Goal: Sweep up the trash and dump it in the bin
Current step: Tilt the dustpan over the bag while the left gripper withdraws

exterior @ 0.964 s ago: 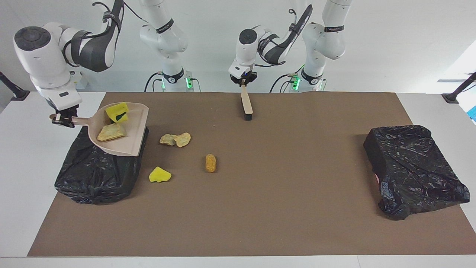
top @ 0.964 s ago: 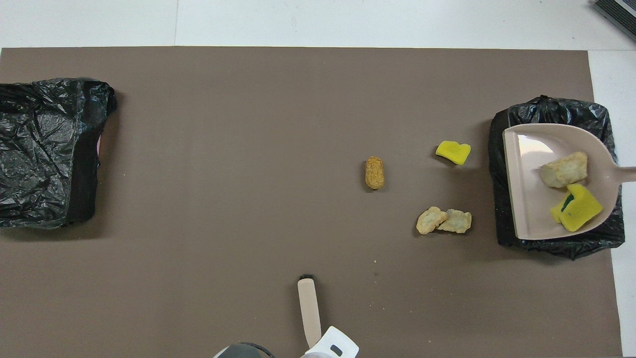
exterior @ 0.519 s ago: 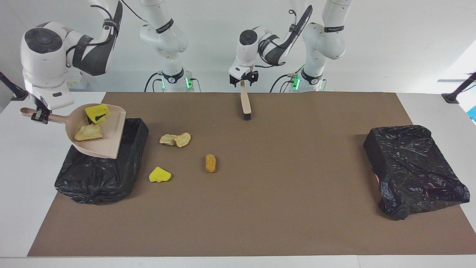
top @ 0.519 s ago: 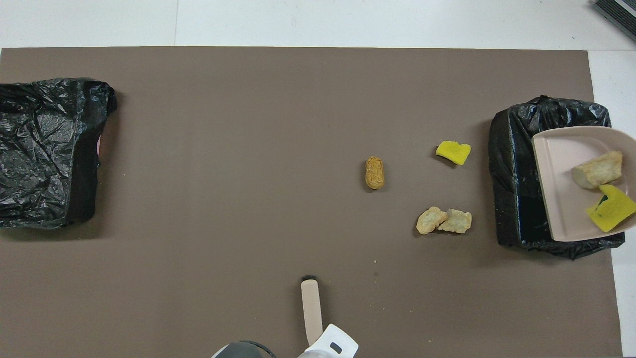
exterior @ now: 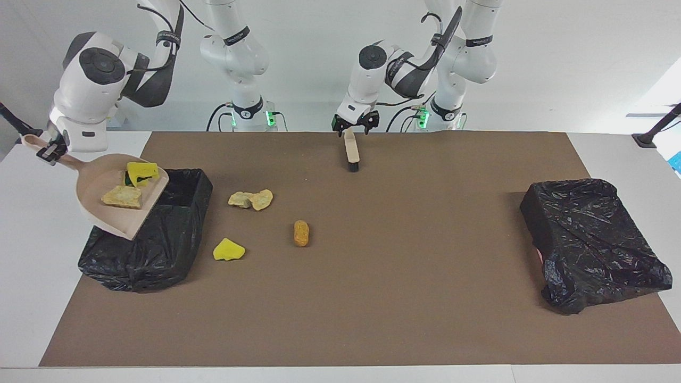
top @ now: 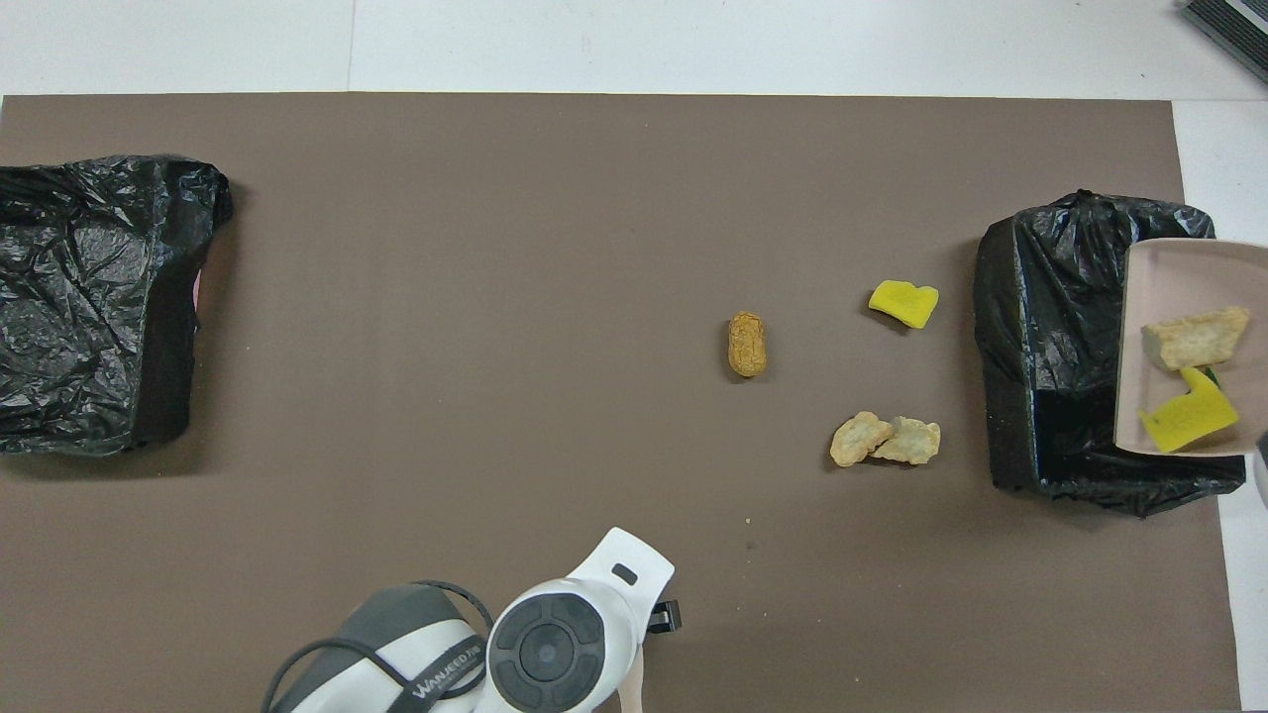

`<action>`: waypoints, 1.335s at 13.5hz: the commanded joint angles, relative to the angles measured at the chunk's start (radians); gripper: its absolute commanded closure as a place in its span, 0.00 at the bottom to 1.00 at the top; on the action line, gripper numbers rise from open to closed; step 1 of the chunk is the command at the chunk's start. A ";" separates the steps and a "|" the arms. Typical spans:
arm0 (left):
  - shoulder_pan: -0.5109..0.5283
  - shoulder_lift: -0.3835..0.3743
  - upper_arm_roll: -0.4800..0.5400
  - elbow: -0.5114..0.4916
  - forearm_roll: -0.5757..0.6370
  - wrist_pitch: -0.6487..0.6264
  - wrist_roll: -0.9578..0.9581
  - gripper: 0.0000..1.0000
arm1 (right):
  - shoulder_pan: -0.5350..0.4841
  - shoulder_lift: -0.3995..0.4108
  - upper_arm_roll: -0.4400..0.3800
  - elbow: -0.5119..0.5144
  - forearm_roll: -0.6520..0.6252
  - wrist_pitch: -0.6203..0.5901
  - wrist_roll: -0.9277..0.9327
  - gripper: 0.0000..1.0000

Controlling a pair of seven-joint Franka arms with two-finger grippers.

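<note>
Tipping the beige dustpan (exterior: 114, 205) over the black-lined bin (exterior: 159, 250), the right gripper (exterior: 47, 153) is clenching its handle, two chunks needing steeper tilt, while the left gripper (exterior: 355, 121) is hanging released above the brush (exterior: 351, 153).

We see a beige dustpan (top: 1169, 297) over the black-lined bin (top: 1060, 347) at the right arm's end of the bench, carrying a tan chunk (top: 1192, 338) and a yellow chunk (top: 1187, 422). On the brown mat (top: 495, 297) lie an orange-brown oval (top: 747, 344), another yellow piece (top: 903, 302) and two pale chunks (top: 885, 440).
</note>
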 commanded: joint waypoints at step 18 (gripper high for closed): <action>0.490 0.006 0.152 0.583 0.161 -0.581 0.590 0.00 | 0.057 0.014 0.015 0.070 -0.107 0.027 -0.203 1.00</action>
